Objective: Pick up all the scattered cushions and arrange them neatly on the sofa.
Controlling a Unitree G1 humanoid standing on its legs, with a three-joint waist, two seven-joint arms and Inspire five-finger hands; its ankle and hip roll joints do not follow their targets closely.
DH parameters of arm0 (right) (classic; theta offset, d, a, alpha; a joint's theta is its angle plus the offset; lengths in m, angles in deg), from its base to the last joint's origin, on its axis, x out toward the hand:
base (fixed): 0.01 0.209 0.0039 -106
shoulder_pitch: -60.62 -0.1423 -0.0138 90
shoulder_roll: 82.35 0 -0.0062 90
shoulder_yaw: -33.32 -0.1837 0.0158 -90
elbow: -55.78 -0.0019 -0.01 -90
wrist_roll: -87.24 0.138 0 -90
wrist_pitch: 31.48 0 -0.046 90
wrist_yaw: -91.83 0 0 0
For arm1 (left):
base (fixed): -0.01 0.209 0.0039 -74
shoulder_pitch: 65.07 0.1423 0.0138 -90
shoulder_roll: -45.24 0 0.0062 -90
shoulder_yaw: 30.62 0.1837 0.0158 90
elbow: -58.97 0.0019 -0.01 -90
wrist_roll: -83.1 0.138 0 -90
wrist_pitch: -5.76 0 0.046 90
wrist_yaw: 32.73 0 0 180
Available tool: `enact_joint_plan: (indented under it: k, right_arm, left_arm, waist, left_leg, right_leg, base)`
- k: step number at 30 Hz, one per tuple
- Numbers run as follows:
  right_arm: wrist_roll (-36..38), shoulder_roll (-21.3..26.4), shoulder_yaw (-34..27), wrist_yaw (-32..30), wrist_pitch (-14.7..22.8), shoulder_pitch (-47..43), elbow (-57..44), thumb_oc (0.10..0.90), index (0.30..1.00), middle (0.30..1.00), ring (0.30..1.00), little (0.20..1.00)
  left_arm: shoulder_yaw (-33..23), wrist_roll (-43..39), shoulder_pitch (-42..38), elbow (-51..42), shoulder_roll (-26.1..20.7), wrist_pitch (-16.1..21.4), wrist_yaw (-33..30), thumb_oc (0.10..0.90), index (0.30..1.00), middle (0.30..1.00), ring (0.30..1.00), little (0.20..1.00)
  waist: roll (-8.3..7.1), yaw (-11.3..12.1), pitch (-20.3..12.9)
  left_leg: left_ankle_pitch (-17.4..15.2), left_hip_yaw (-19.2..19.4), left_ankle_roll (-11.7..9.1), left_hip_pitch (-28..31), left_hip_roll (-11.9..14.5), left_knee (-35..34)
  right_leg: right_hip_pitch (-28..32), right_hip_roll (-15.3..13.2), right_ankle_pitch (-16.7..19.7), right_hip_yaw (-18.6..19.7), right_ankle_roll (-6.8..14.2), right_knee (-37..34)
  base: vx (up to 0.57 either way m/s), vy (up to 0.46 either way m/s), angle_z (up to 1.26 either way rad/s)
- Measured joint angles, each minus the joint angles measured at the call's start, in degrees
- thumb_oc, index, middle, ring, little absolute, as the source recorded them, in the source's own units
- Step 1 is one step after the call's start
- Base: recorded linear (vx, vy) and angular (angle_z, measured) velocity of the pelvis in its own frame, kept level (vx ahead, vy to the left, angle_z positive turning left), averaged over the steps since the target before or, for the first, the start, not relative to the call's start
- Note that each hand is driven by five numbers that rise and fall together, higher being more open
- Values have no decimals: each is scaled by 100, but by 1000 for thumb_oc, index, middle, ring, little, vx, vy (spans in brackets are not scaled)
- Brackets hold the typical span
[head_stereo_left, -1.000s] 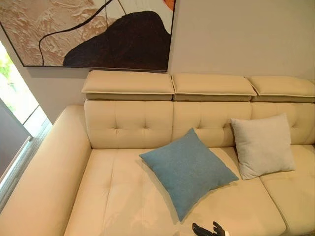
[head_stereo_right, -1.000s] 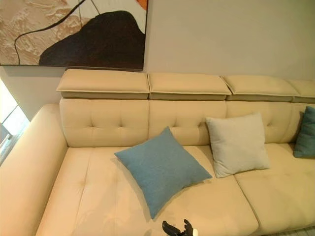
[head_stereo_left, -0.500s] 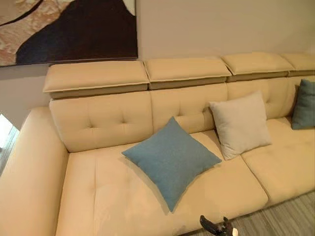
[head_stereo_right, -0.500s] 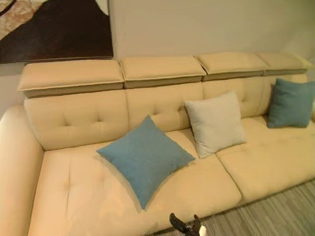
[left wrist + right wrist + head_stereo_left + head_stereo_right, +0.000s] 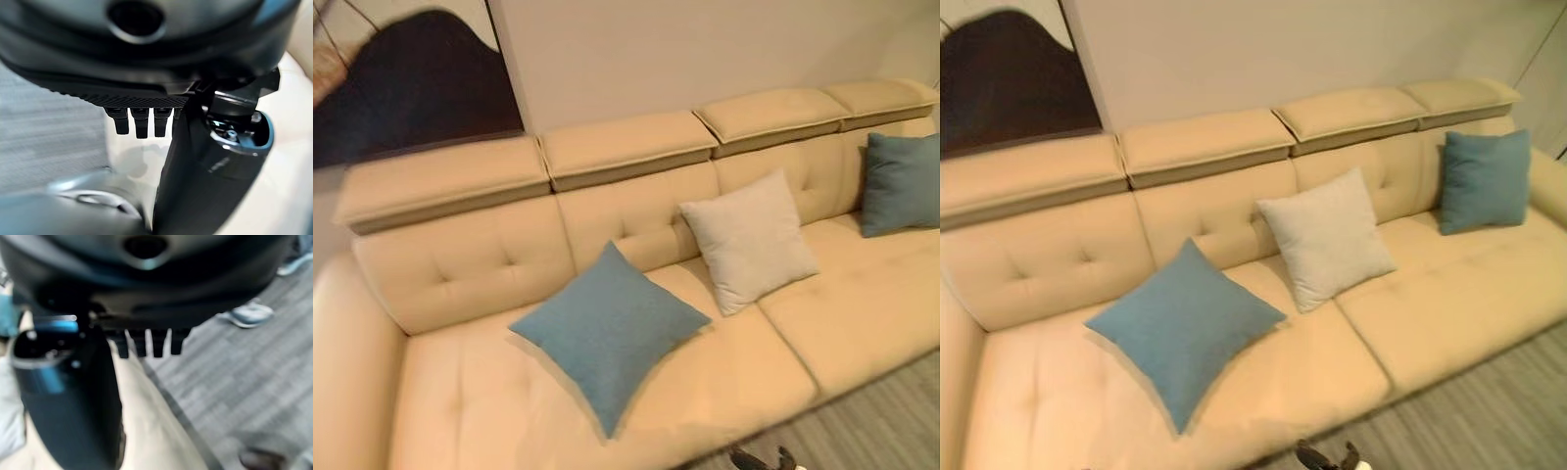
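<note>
A plain wall (image 5: 636,49) with a dark painting (image 5: 406,93) backs a long cream sofa (image 5: 862,313) on grey striped floor (image 5: 1489,411). Three cushions lie on the seat: a blue cushion (image 5: 607,328) set cornerwise, a white cushion (image 5: 749,240) leaning on the backrest beside it, and a teal cushion (image 5: 1484,181) well apart at the far end. The right hand (image 5: 146,340) and left hand (image 5: 142,120) each show relaxed, uncurled fingers holding nothing. All cushions sit well beyond the fingertips. A person's shoe (image 5: 252,313) rests on the floor.
</note>
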Motion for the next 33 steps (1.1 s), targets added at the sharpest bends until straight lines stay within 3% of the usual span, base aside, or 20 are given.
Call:
enact_joint_plan:
  k: [1, 2, 3, 4, 5, 6, 7, 8, 9, 11, 13, 15, 18, 20, 21, 22, 24, 25, 28, 33]
  right_arm:
    - [-5, 103, -29, -70, 7, -101, -98, 800, 900, 900, 900, 900]
    - [-9, 132, -68, -77, 8, -185, -149, 800, 900, 900, 900, 900]
    - [1, 111, -177, -94, 17, -380, -220, 800, 900, 900, 900, 900]
    - [2, 81, -242, -109, 24, -426, -231, 800, 900, 900, 900, 900]
    - [4, 32, -271, -135, 65, -375, -233, 800, 900, 900, 900, 900]
    - [5, 27, -228, -164, 113, -339, -268, 800, 900, 900, 900, 900]
    - [10, -115, -173, -168, 110, -285, -289, 800, 900, 900, 900, 900]
    - [-2, -244, -89, -169, 142, -271, -364, 800, 900, 900, 900, 900]
    - [-4, -384, -36, -170, 176, -246, -442, 800, 900, 900, 900, 900]
    - [-4, -533, 26, -164, 217, -206, -468, 800, 900, 900, 900, 900]
    - [-8, -527, 37, -151, 234, -256, -487, 800, 900, 900, 900, 900]
    - [-9, -453, 31, -149, 272, -250, -486, 800, 900, 900, 900, 900]
    - [-10, -410, 10, -118, 290, -163, -451, 800, 900, 900, 900, 900]
    - [-9, -357, -16, -124, 290, -121, -432, 800, 900, 900, 900, 900]
    - [-4, -333, -34, -130, 289, -48, -423, 800, 900, 900, 900, 900]
    - [0, -344, -74, -140, 290, -19, -419, 800, 900, 900, 900, 900]
    - [7, -378, -142, -173, 296, 52, -431, 800, 900, 900, 900, 900]
    - [7, -401, -172, -193, 299, 101, -433, 800, 900, 900, 900, 900]
    - [-1, -178, -182, -350, 310, 210, -459, 800, 900, 900, 900, 900]
    - [-115, 183, -156, -493, 327, 428, -1391, 800, 900, 900, 900, 900]
  left_arm:
    - [58, -4, -42, -126, 107, 4, 213, 800, 900, 900, 900, 900]
    - [75, -3, -67, -159, 156, 8, 247, 800, 900, 900, 900, 900]
    - [3, -20, -178, -74, 179, -14, 266, 800, 900, 900, 900, 900]
    - [-10, -24, -226, -27, 178, -15, 274, 800, 900, 900, 900, 900]
    - [-34, -55, -200, 19, 189, -18, 272, 800, 900, 900, 900, 900]
    - [-88, -90, -139, 131, 215, -15, 267, 800, 900, 900, 900, 900]
    - [-212, -233, -96, 186, 222, -19, 262, 800, 900, 900, 900, 900]
    - [-210, -248, -85, 189, 182, -36, 242, 800, 900, 900, 900, 900]
    - [-178, -240, -100, 196, 133, -67, 237, 800, 900, 900, 900, 900]
    - [-206, -243, -116, 195, 111, -160, 224, 800, 900, 900, 900, 900]
    - [-200, -243, -127, 198, 114, -255, 233, 800, 900, 900, 900, 900]
    - [8, -205, -90, 224, 179, -256, 222, 800, 900, 900, 900, 900]
    - [49, -204, -78, 204, 278, -250, 226, 800, 900, 900, 900, 900]
    - [51, -203, -68, 242, 349, -254, 238, 800, 900, 900, 900, 900]
    - [40, -211, -66, 278, 359, -254, 236, 800, 900, 900, 900, 900]
    - [41, -203, -55, 301, 353, -252, 244, 800, 900, 900, 900, 900]
    - [14, -206, -4, 326, 230, -252, 251, 800, 900, 900, 900, 900]
    - [18, -204, 18, 323, 187, -255, 254, 800, 900, 900, 900, 900]
    - [-75, -246, 168, 229, 213, -249, 276, 800, 900, 900, 900, 900]
    - [-306, -505, 438, -216, 335, -267, 563, 800, 900, 900, 900, 900]
  waist:
    - [-74, 107, 41]
    - [-81, 179, 99]
    - [-81, 169, 201]
    - [-73, 125, 268]
    - [18, 98, 256]
    - [207, 112, 157]
    - [187, 110, 86]
    - [125, 180, 64]
    - [15, 149, 52]
    - [-2, 104, 56]
    - [73, 105, 95]
    - [310, 66, 124]
    - [385, 69, 60]
    - [515, 64, 44]
    - [563, 71, -1]
    - [546, 65, -40]
    - [344, -3, -146]
    - [179, -57, -206]
    - [319, 16, -368]
    - [550, -69, -453]
  left_leg:
    - [-385, -444, 121, 183, -659, -679]
    - [-487, -402, 332, 308, -1030, -1244]
    - [-626, -148, 809, 274, -1535, -1788]
    - [-533, 131, 989, 227, -1677, -1959]
    - [-324, 677, 1104, 143, -1586, -1965]
    - [-277, 1291, 1099, 176, -1291, -2085]
    - [-107, 1357, 1321, 350, -1318, -2293]
    - [-33, 1409, 1327, 450, -1334, -2467]
    - [4, 1412, 1379, 484, -1402, -2522]
    - [26, 1383, 1407, 653, -1462, -2695]
    - [39, 1373, 1408, 907, -1476, -2872]
    - [44, 1277, 1401, 1072, -1408, -2927]
    - [12, 1026, 1461, 1034, -1384, -2933]
    - [43, 868, 1466, 1008, -1310, -2926]
    - [67, 777, 1441, 1004, -1253, -2927]
    - [91, 668, 1408, 1001, -1226, -2930]
    - [180, 410, 1247, 998, -1242, -2935]
    - [231, 294, 1126, 1005, -1286, -2935]
    - [312, 141, 767, 1063, -976, -2936]
    - [342, -91, 546, 1121, -581, -2954]
  right_leg:
    - [-82, -117, 135, 173, -3, -152]
    - [-53, -124, 260, 279, -3, -317]
    - [96, -131, 264, 241, -34, -486]
    - [225, -134, 224, 125, -1, -490]
    - [351, 13, 159, -2, 73, -530]
    - [433, 268, 47, 6, 121, -529]
    - [472, 280, -26, 55, 159, -525]
    - [462, 325, -34, 75, 145, -522]
    - [452, 265, -28, 90, 166, -521]
    - [532, 246, -41, 82, 276, -322]
    - [505, 171, -250, 89, 495, 111]
    - [323, 8, -584, 60, 649, 905]
    - [243, -169, -751, 202, 733, 991]
    - [185, -367, -691, 557, 793, 897]
    - [165, -507, -590, 918, 955, 703]
    - [143, -627, -477, 1220, 1133, 507]
    - [167, -705, -235, 1620, 1235, -1]
    - [178, -653, 46, 1738, 1027, -156]
    - [465, -286, 176, 1597, 814, -414]
    - [675, 132, 102, 1344, 577, -518]
  base:
    - [124, -46, -29]
    - [156, -55, -36]
    - [126, -46, -5]
    - [128, -34, 25]
    - [180, -17, 18]
    - [240, 5, 6]
    - [254, 14, -16]
    - [236, 10, -15]
    - [212, 48, -7]
    - [173, 75, 7]
    - [151, 14, 2]
    - [66, -80, 20]
    - [70, -190, 31]
    - [95, -109, 37]
    - [96, -84, 44]
    - [180, -174, 56]
    - [168, -233, 72]
    - [80, -171, 81]
    - [86, -195, 29]
    - [75, -156, 15]
